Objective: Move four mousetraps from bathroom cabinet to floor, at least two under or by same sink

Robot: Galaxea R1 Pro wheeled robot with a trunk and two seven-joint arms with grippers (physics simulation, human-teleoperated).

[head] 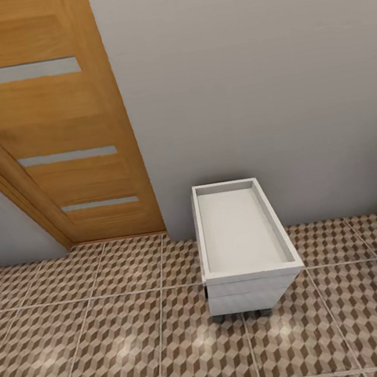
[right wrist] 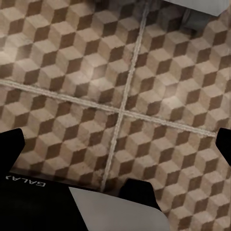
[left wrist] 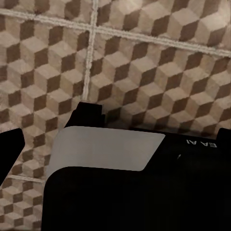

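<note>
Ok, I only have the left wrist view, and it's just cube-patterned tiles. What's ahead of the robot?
Observer: A small white drawer unit with a tray-like top stands on the cube-patterned tiled floor, backed against the plain grey wall.
Operator: Is that the cabinet I want?
Observer: Seemingly not, since it is white rather than orange-brown. Left of it is an orange-brown wooden door with grey glass strips.
Operator: And the right gripper?
Observer: The right gripper hangs over bare tiles, its fingers spread wide with nothing between them.
</note>
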